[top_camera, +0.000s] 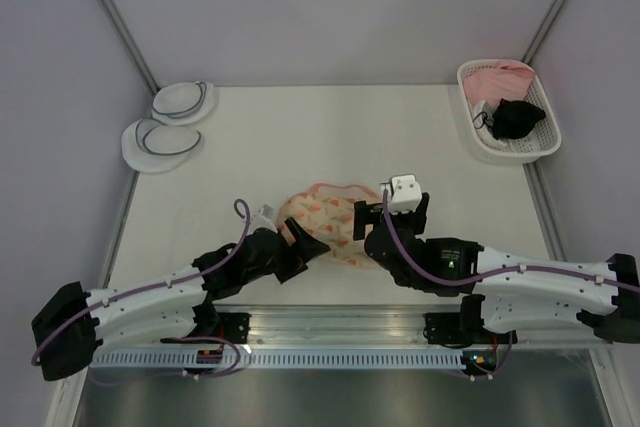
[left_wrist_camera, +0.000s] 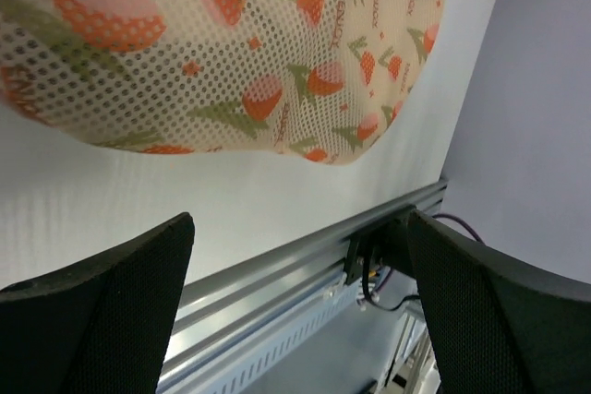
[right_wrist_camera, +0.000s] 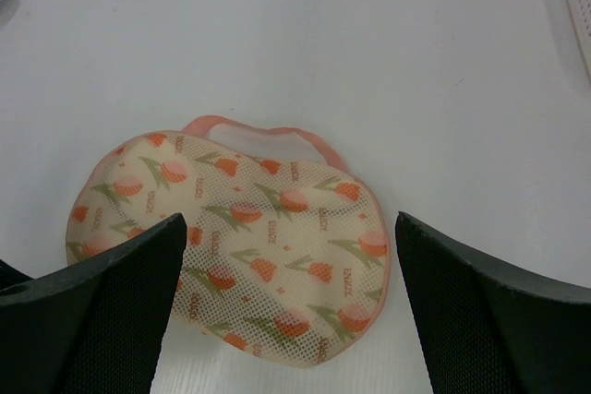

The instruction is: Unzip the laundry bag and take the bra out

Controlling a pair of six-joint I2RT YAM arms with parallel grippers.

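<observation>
The laundry bag (top_camera: 328,219) lies flat on the white table near the front, a cream two-lobed mesh pouch with orange-pink flowers (right_wrist_camera: 268,219) and a pink handle strap (right_wrist_camera: 249,126) on its far side. It looks closed, and the bra is hidden. My left gripper (top_camera: 308,244) stands open at the bag's left front edge, with the pouch (left_wrist_camera: 231,53) just beyond its fingertips and nothing between them (left_wrist_camera: 300,219). My right gripper (top_camera: 390,215) hovers open over the bag's right lobe (right_wrist_camera: 288,220) and holds nothing.
A white basket (top_camera: 545,147) at the back right holds a pink garment (top_camera: 500,77) and a black one (top_camera: 515,119). Two plain white round pouches (top_camera: 185,100) (top_camera: 160,142) lie at the back left. An aluminium rail (top_camera: 330,322) runs along the near edge.
</observation>
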